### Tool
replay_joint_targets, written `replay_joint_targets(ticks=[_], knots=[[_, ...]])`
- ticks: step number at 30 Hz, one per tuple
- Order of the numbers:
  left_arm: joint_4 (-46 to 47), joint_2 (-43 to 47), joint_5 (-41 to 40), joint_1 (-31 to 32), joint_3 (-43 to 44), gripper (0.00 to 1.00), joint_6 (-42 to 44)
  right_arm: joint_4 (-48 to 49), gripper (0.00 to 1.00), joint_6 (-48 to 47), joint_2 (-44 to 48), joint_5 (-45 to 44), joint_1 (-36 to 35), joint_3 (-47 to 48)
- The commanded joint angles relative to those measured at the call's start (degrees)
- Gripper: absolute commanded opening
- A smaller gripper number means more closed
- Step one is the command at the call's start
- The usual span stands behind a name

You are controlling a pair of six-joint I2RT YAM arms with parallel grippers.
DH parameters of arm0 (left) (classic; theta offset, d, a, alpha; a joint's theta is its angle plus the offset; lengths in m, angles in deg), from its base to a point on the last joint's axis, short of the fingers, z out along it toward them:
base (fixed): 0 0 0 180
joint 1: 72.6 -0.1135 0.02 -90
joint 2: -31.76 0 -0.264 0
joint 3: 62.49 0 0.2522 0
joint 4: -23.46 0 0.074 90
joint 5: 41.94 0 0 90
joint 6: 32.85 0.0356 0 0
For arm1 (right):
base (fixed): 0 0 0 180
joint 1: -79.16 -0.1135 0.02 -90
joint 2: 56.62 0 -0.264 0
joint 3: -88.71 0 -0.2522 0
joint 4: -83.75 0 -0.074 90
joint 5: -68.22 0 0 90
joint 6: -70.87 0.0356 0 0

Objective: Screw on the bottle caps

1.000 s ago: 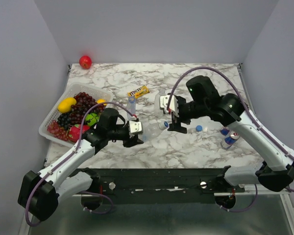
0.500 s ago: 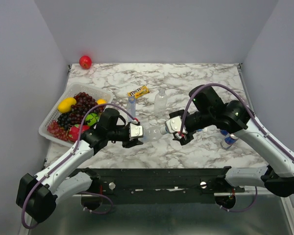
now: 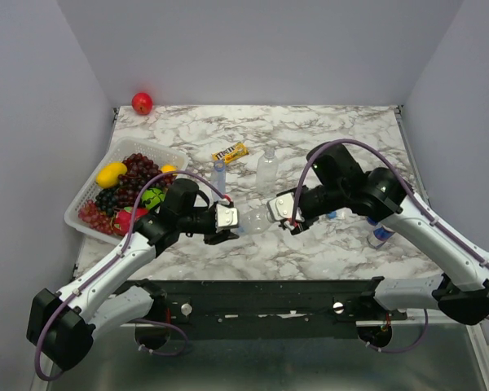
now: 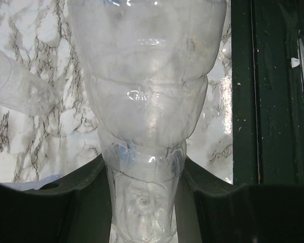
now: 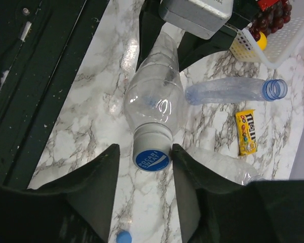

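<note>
A clear colourless bottle [image 3: 253,220] [image 5: 154,96] is held at a slant between the two arms. My left gripper [image 3: 228,218] [image 4: 144,174] is shut on its base end [image 4: 144,202]. A white bottle cap with a blue printed top [image 5: 152,152] sits on its neck. My right gripper [image 3: 281,213] [image 5: 146,159] is open and straddles that cap: one finger [image 5: 185,174] touches it, the other [image 5: 109,177] stands a little off. A loose blue cap [image 5: 124,237] [image 3: 332,214] lies on the marble. A slim blue-tinted bottle [image 3: 219,174] [image 5: 228,91] and a second clear bottle [image 3: 266,167] are uncapped.
A white basket [image 3: 151,147] of fruit stands at the left. A yellow candy packet [image 3: 230,152] [image 5: 247,132] lies behind the bottles. Blue-and-silver cans [image 3: 381,233] sit under my right arm. A red apple [image 3: 142,103] rests at the far left corner.
My right gripper has shifted slightly at the bottle's capped end, and its jaws have narrowed around the cap. The left gripper has kept its hold on the bottle.
</note>
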Motion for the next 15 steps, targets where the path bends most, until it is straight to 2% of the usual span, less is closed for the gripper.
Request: replay_joint_targets(ticks=[1, 5, 9, 12, 14, 15], knots=[[0.8, 0.0, -0.2, 0.3, 1.7, 0.00, 0.0, 1.2, 0.49, 1.0, -1.2, -0.4, -0.3, 0.3], [1.7, 0.2, -0.4, 0.3, 1.4, 0.00, -0.4, 0.3, 0.36, 2.5, -2.2, -1.2, -0.3, 0.7], [4.5, 0.6, -2.1, 0.8, 0.6, 0.00, -2.4, 1.1, 0.22, 9.9, -4.1, -2.7, -0.3, 2.4], [9.9, 2.7, -9.6, 3.5, -1.4, 0.00, -5.2, 0.6, 0.18, 20.5, -8.3, -2.1, 0.1, 7.6], [13.2, 5.0, -14.0, 5.1, -3.6, 0.00, -6.8, 1.2, 0.17, 31.9, -11.6, -0.8, 0.8, 10.1], [15.1, 5.5, -19.1, 6.7, -4.0, 0.00, -8.2, 1.8, 0.13, 35.9, -12.3, 0.0, 2.2, 11.8]])
